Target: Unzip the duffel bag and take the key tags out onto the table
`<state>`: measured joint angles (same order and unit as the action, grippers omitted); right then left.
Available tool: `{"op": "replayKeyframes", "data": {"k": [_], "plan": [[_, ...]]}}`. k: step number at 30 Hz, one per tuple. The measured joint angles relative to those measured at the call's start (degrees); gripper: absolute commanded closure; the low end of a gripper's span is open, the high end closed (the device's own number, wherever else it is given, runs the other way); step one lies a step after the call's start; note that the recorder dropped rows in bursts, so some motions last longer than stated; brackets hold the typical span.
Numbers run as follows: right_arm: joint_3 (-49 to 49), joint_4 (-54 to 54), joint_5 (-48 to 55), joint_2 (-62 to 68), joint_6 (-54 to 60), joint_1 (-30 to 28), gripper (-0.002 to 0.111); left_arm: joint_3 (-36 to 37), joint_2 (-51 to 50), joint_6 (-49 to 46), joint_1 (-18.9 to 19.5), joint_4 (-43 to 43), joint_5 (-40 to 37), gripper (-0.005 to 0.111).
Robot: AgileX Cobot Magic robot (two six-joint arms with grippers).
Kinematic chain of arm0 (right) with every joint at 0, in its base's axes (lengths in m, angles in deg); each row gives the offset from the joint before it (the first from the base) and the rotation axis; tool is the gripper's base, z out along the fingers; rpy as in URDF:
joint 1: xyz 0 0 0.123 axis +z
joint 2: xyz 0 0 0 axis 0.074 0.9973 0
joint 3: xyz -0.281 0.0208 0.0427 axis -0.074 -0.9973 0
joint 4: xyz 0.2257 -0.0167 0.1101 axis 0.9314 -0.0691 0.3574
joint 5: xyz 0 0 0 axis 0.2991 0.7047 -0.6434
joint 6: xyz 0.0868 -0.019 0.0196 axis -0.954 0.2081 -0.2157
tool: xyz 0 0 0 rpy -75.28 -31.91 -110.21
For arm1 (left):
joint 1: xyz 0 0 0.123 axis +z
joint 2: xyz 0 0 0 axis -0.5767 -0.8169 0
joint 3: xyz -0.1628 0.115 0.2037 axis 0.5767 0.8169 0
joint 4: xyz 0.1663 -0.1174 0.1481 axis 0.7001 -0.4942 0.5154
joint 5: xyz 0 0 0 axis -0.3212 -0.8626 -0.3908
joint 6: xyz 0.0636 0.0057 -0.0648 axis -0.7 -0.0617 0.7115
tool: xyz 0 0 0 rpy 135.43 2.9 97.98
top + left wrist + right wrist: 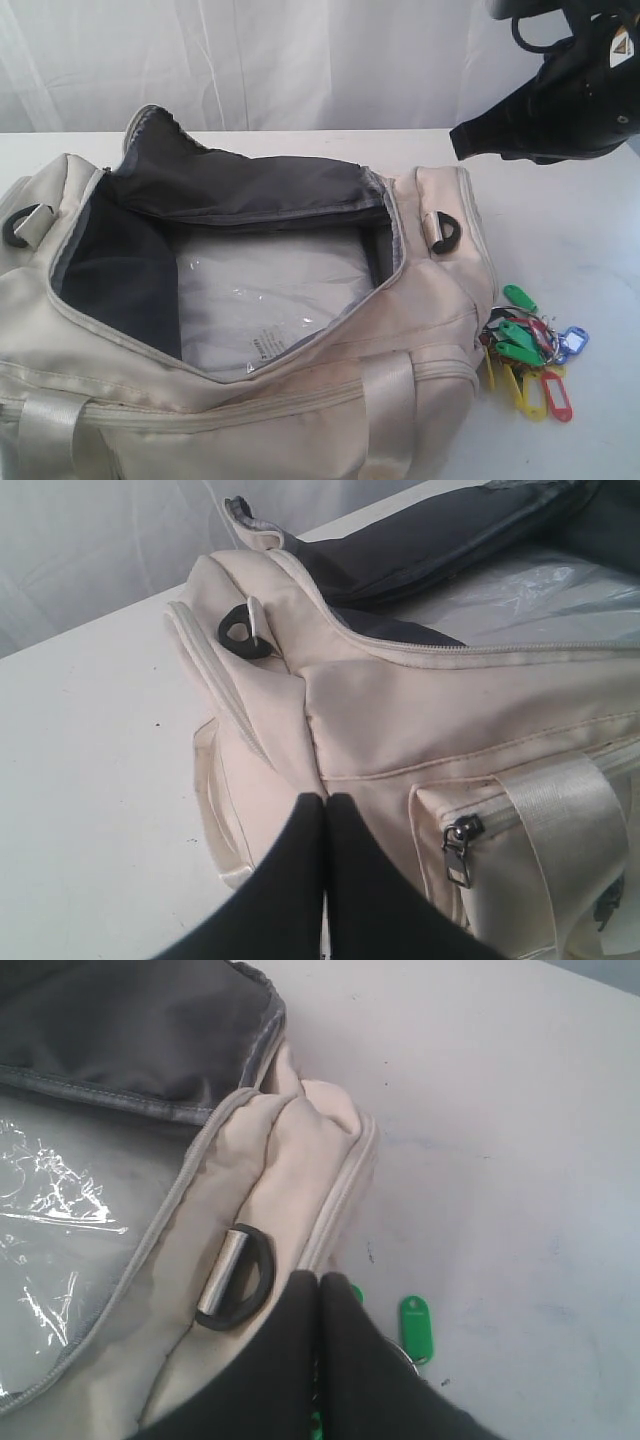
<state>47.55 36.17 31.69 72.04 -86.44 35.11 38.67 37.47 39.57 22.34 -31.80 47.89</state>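
Observation:
The cream duffel bag [300,370] lies unzipped on the white table [580,230], its dark grey flap [240,185] folded back. The key tags [528,350], green, yellow, red and blue, lie on the table just beside the bag's right end. My right gripper [460,140] hangs shut and empty in the air above that end; its wrist view shows the shut fingers [320,1285] over a black D-ring [238,1280] and one green tag [415,1316]. My left gripper [325,802] is almost shut, close to the bag's [420,710] other end.
A clear plastic-wrapped white packet [265,290] lies inside the open bag. A side-pocket zipper pull [460,845] and webbing strap [565,830] show near the left gripper. A white curtain [300,60] backs the table.

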Motion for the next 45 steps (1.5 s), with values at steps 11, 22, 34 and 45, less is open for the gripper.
{"op": "replayKeyframes", "data": {"k": [11, 22, 34, 45], "plan": [[0.0, 0.0, 0.0, 0.0, 0.0, 0.0, 0.108, 0.0, 0.0, 0.0, 0.0, 0.0, 0.0, 0.107], [0.0, 0.0, 0.0, 0.0, 0.0, 0.0, 0.108, 13.4, 0.0, 7.9, 0.0, -3.9, 25.9, 0.107], [0.0, 0.0, -0.2, 0.0, -0.1, 0.0, 0.108, 24.8, 0.1, 24.9, 1.8, -4.7, 33.9, 0.107], [0.0, 0.0, -0.2, 0.0, -0.1, 0.0, 0.108, 25.0, 0.1, 10.5, 8.7, -2.8, 25.0, 0.107]]}}
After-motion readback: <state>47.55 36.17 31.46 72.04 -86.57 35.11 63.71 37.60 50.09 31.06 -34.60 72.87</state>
